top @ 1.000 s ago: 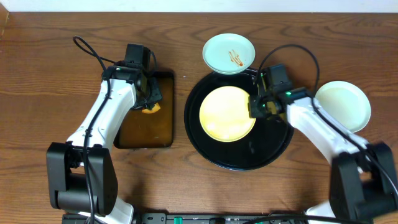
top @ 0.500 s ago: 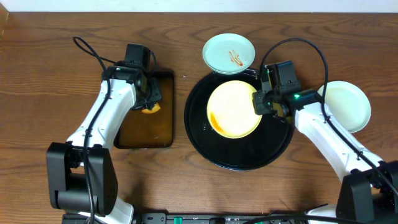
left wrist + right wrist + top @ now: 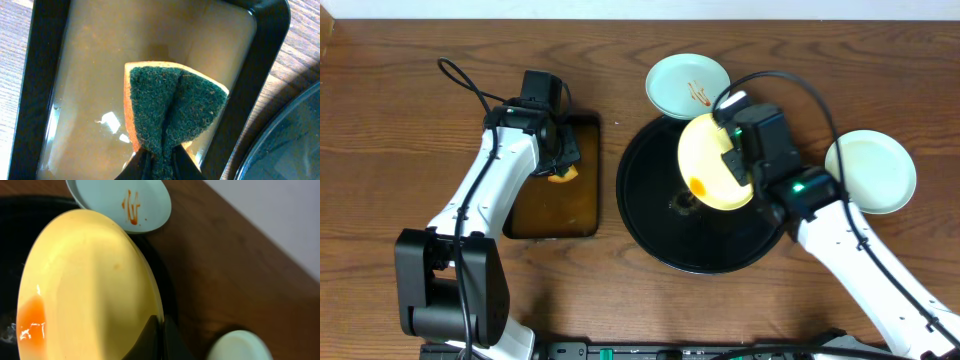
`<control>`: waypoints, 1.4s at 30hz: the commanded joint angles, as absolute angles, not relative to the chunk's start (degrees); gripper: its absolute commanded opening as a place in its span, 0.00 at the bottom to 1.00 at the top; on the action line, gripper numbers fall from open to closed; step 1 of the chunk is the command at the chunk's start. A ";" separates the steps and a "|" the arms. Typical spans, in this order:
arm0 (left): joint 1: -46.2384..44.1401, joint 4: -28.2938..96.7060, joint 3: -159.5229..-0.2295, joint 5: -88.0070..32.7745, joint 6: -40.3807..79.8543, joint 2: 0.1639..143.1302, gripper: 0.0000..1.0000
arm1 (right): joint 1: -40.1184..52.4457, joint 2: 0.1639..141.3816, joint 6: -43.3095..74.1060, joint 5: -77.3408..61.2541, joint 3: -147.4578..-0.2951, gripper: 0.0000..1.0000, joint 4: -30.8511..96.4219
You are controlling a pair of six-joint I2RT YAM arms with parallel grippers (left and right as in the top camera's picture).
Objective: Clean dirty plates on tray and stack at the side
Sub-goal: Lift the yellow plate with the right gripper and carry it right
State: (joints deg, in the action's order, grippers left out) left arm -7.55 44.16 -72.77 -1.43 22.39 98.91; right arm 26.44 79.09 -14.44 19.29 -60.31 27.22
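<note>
Though orange-smeared, glossy round plate (image 3: pixel 706 160)

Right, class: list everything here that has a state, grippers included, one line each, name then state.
cream-yellow plate, held tilted, orange liquid pooled at its low edge
right gripper, shut on the cream-yellow plate's rim
streaked plate, flat, dirty with sauce
plain pale plate, flat, looks clean
round tray, flat, wet near centre
sponge, pinched, over the brown liquid
left gripper, shut on the sponge
rectangular tray, filled with brownish liquid
</note>
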 commanded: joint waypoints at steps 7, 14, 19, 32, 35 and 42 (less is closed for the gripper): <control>-7.35 44.31 -72.42 -1.74 21.65 99.15 0.13 | 41.01 78.32 -24.32 47.46 -60.73 0.01 20.56; -7.35 44.31 -72.42 -1.74 21.65 99.15 0.13 | 41.17 78.32 -24.47 48.23 -60.73 0.01 19.68; -7.35 44.31 -72.42 -1.74 21.67 99.15 0.13 | 38.39 78.39 -23.05 48.21 -60.71 0.01 18.87; -7.35 44.34 -72.42 -1.76 21.67 99.15 0.13 | 9.21 78.78 -8.23 41.30 -60.69 0.01 22.17; -7.35 44.36 -72.42 -1.76 21.67 99.15 0.13 | 2.59 79.90 -5.50 39.51 -60.31 0.01 23.38; -7.35 44.34 -72.42 -1.76 21.67 99.15 0.13 | -6.09 81.67 -2.15 28.84 -59.83 0.01 25.96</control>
State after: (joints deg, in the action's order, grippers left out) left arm -7.55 44.18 -72.75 -1.58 22.39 98.91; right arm -4.80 81.01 -5.02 35.68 -60.20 25.30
